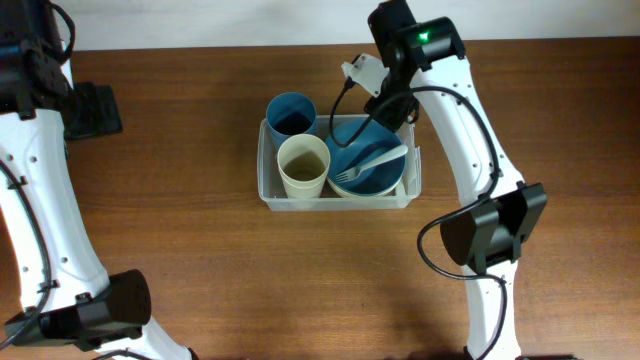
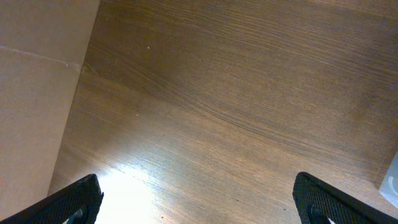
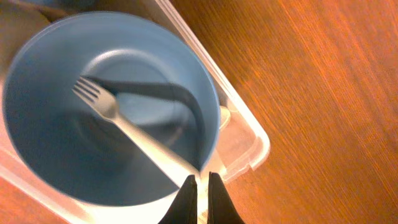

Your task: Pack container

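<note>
The clear container sat mid-table, a white fork lying in its blue bowl. The right gripper hung jaws together at the fork's handle end (pinching it or not, unclear), so a straight, slow lift clear of the rim looked wisest; the left gripper hovered jaws apart.

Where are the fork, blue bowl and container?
fork (image 3: 140,138): right wrist view, mid handle.
blue bowl (image 3: 43,149): right wrist view, bare inner wall.
container (image 1: 262,165): overhead view, left rim.

brown wooden table; pale strip along its far edge, perhaps a wall.
</note>
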You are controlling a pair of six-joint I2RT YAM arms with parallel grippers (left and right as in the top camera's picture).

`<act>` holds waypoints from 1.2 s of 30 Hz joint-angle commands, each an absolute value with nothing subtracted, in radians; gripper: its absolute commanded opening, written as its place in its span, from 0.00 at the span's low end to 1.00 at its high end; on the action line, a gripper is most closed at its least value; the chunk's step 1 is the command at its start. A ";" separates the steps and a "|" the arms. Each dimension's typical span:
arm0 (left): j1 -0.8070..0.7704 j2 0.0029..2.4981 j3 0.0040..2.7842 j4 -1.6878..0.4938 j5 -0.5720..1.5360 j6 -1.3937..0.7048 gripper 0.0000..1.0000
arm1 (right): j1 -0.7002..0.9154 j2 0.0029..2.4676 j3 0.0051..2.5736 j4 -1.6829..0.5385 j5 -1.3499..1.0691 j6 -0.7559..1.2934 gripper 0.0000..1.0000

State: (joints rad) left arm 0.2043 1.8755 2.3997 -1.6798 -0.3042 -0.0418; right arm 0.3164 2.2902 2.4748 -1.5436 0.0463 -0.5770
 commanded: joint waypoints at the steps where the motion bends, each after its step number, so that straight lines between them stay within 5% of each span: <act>1: 0.206 1.851 2.416 -1.678 -0.319 -0.040 1.00 | 0.297 2.294 2.489 -1.563 0.105 -0.523 0.04; 7: 0.206 1.851 2.416 -1.678 -0.318 -0.040 1.00 | 0.260 2.294 2.455 -1.606 -0.006 -0.469 0.19; 12: 0.206 1.851 2.416 -1.678 -0.318 -0.040 1.00 | 0.255 2.295 2.400 -1.615 -0.065 -0.469 0.57; 16: 0.206 1.851 2.416 -1.678 -0.318 -0.040 1.00 | 0.262 2.296 2.353 -1.605 -0.079 -0.343 0.78; 21: 0.206 1.851 2.416 -1.678 -0.318 -0.040 1.00 | 0.262 2.296 2.347 -1.608 -0.241 -0.039 0.82; 24: 0.206 1.851 2.416 -1.678 -0.318 -0.040 1.00 | 0.262 2.296 2.347 -1.601 -0.360 0.068 0.99; 36: 0.206 1.851 2.416 -1.678 -0.318 -0.040 1.00 | 0.245 2.296 2.347 -1.563 -0.390 0.609 0.99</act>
